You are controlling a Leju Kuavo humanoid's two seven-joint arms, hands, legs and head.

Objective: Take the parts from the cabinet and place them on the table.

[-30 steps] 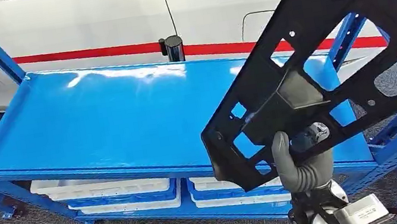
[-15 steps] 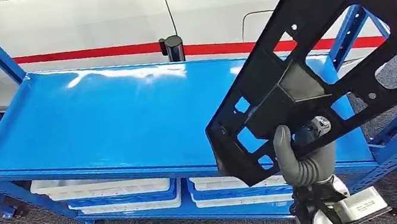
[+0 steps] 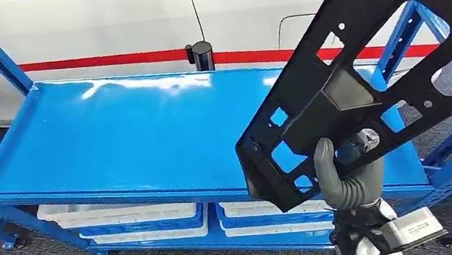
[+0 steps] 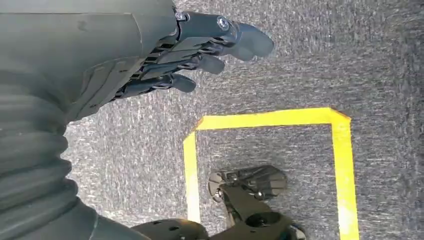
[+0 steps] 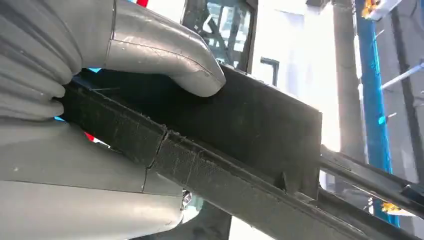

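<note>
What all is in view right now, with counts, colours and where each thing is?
part: one, black, held up above the table's right end
table: one, blue, ahead, top bare
bins: several, white and blue, on the shelf under the table
post: one, black, behind the table
tape: yellow outline on the grey floor
right hand: grey, grips the part's lower edge
left hand: dark fingers apart, holds nothing, over the floor

Part (image 3: 366,78) — matt black plastic; table (image 3: 115,138) — glossy metal.
</note>
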